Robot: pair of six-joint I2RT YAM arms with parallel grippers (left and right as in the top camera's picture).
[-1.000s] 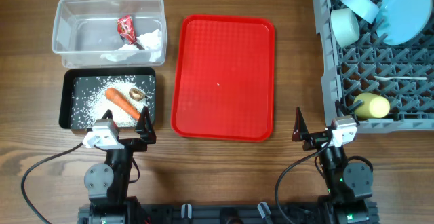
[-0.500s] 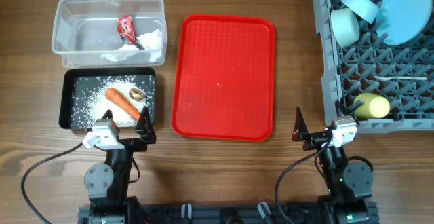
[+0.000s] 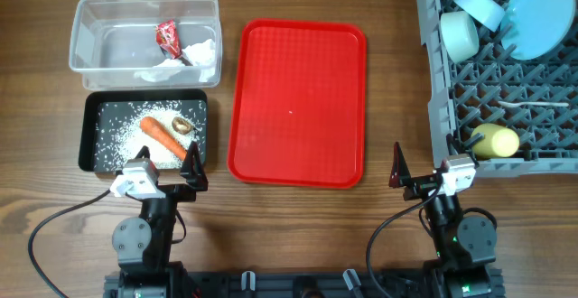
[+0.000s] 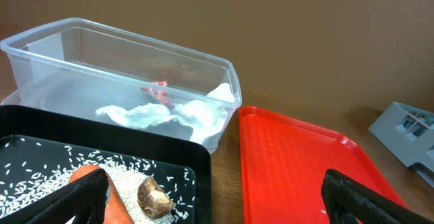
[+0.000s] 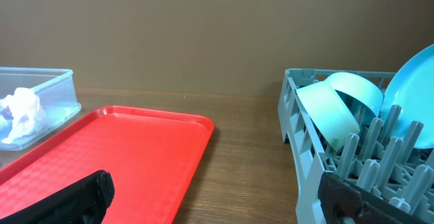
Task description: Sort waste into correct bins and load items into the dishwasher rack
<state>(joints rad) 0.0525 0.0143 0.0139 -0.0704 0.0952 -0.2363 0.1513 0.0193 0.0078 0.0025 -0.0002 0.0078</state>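
Both arms sit at the near edge of the table point(image 3: 397, 72).

- Left gripper point(image 4: 211, 202): released, fingers spread wide, holding nothing, just near of the black tray point(image 3: 88, 137).
- Right gripper point(image 5: 217, 200): released, empty, by the near-left corner of the dishwasher rack point(image 3: 433, 90).
- Black tray holds the carrot point(image 3: 163, 135), brown lump point(image 3: 181, 125) and scattered rice point(image 3: 122, 142).
- Clear tub point(image 3: 79, 36), just beyond it, holds the wrapper point(image 3: 168, 34) and tissue point(image 3: 197, 54).
- Red tray point(image 3: 293, 104) lies in the centre, bare.
- Rack, far right: plate point(image 3: 540, 13) and two bowls point(image 3: 459, 34) point(image 3: 481, 7) at the far end, yellow cup point(image 3: 495, 140) near end.
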